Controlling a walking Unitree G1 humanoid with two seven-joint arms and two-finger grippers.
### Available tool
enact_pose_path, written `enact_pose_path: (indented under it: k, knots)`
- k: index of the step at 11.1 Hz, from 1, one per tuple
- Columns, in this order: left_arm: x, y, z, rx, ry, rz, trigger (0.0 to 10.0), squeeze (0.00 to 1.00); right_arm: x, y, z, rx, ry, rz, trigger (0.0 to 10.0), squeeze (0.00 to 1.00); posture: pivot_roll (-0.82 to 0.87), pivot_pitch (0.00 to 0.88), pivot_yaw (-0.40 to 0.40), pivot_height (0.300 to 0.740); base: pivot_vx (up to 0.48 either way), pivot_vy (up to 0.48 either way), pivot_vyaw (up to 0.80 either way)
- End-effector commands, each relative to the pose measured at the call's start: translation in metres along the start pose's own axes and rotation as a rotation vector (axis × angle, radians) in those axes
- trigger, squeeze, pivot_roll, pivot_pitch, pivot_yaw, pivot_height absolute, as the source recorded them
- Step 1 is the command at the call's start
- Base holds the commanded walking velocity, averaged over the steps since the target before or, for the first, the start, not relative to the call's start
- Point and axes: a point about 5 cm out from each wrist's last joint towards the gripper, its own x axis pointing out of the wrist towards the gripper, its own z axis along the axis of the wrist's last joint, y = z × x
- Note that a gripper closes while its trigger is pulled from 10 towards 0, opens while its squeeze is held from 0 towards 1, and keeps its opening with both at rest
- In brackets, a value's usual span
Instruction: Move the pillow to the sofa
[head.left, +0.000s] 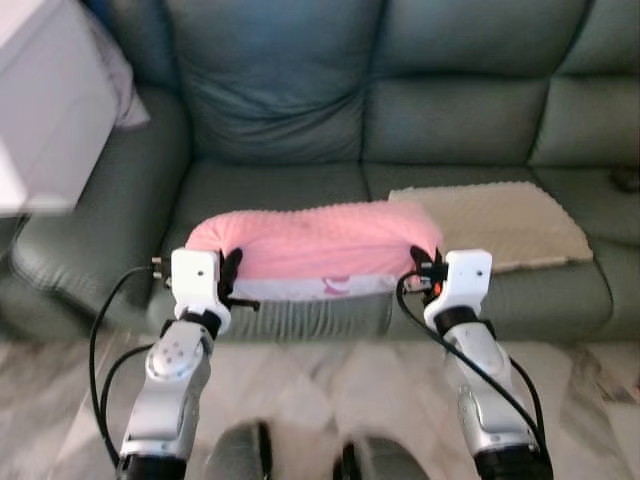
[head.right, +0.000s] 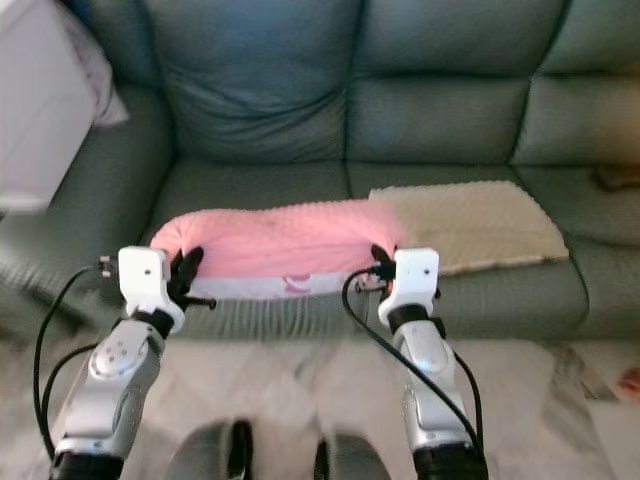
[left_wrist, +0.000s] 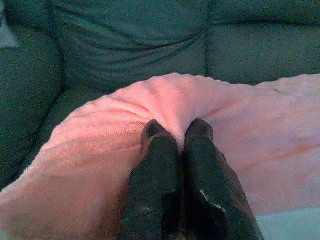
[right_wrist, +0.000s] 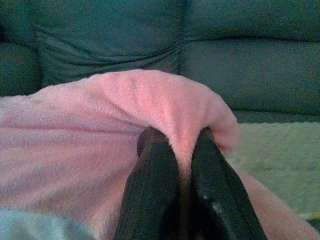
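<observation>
A pink fluffy pillow (head.left: 315, 240) with a white underside hangs between my two grippers over the front edge of the grey-green sofa (head.left: 290, 120). My left gripper (head.left: 232, 272) is shut on the pillow's left end, and its black fingers (left_wrist: 160, 165) pinch a fold of pink fabric. At the pillow's right end my right gripper (head.left: 425, 268) is shut on it too, fingers (right_wrist: 155, 175) clamped on the corner. The pillow (head.right: 285, 242) spans the left seat cushion.
A cream textured mat (head.left: 495, 222) lies on the middle seat, right of the pillow. A white cabinet (head.left: 45, 100) stands at the left by the sofa arm. A dark object (head.left: 627, 180) rests on the far right seat. Marble floor (head.left: 320, 385) lies below.
</observation>
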Motion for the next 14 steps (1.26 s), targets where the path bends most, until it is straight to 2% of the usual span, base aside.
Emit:
enact_pose_path:
  k: [1, 3, 9, 14]
  knots:
    - [-0.0008, -0.0036, 0.0005, -0.004, -0.004, -0.006, 10.0, 0.0, -0.0024, -0.0128, 0.0009, -0.01, -0.005, -0.043, 10.0, 0.0, -0.06, 0.142, -0.035, 0.74, 0.0, 0.0, 0.0]
    - [-0.0007, -0.0019, 0.0005, -0.005, -0.003, 0.008, 10.0, 0.0, -0.0024, -0.0115, 0.0008, -0.008, -0.003, -0.036, 10.0, 0.0, -0.05, 0.141, -0.037, 0.74, 0.0, 0.0, 0.0]
    - [0.0006, -0.0009, 0.0004, 0.018, -0.001, 0.025, 10.0, 0.0, -0.0013, -0.0056, 0.0013, 0.01, -0.009, 0.003, 10.0, 0.0, -0.05, 0.137, -0.034, 0.74, 0.0, 0.465, 0.0]
    - [-0.0057, -0.003, 0.0015, 0.01, -0.02, 0.033, 10.0, 0.0, -0.0077, -0.004, -0.0031, 0.009, 0.007, 0.009, 10.0, 0.0, -0.05, 0.158, -0.043, 0.74, 0.0, 0.0, 0.0]
